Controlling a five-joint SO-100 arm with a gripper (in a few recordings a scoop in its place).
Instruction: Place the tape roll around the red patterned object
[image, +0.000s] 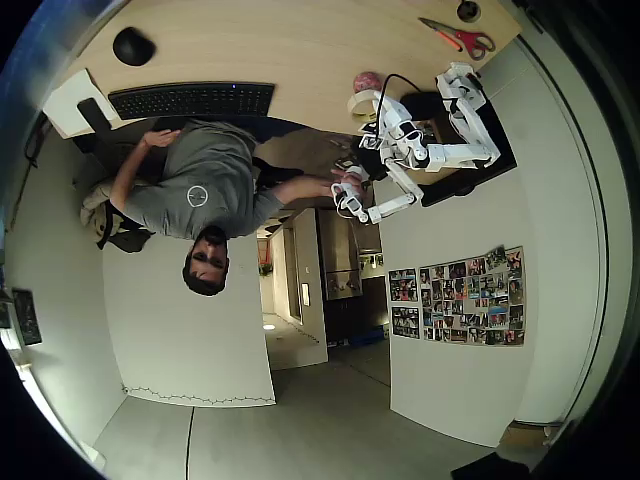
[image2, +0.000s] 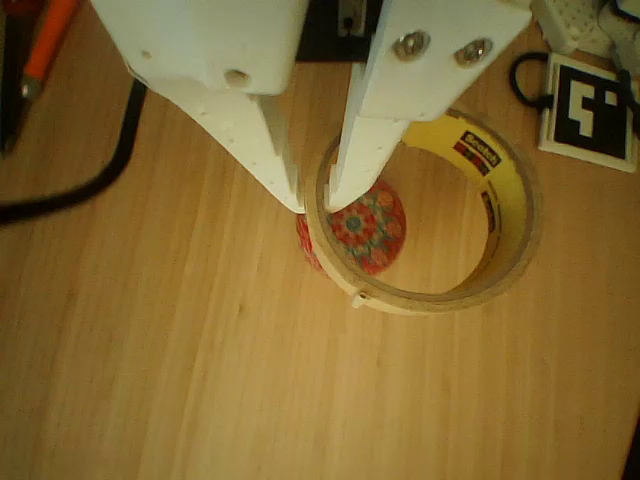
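From my wrist view, the tape roll (image2: 430, 215) sits on the wooden counter (image2: 200, 380) with its rim pinched between the two white fingers (image2: 365, 120) of the end effector (image2: 312, 205): one finger is inside the hole, the other outside the ring's left wall, so the end effector is closed on the roll. The roll looks slightly tilted, its inner yellow face showing printed lettering. The red patterned ball (image2: 365, 228) lies at the ring's left wall, partly seen through the hole and partly peeking out under the rim on the outside, so the ring rests over it rather than cleanly around it; I cannot tell if the ring's left edge is off the counter.

Above right of the roll is a white tag with a black square pattern (image2: 590, 105). A black cable (image2: 95, 180) curves across the upper left, and an orange handle (image2: 45, 45) shows at the top left corner.

In the overhead view, the tape roll (image: 362, 105) and the ball (image: 368, 81) are near the counter's edge, beside the white arm (image: 420, 140). Red-handled scissors (image: 458, 38) lie toward a corner, a keyboard (image: 190, 99) and mouse (image: 132, 45) sit farther along, and a person (image: 205, 195) in a grey shirt is seated at the counter.
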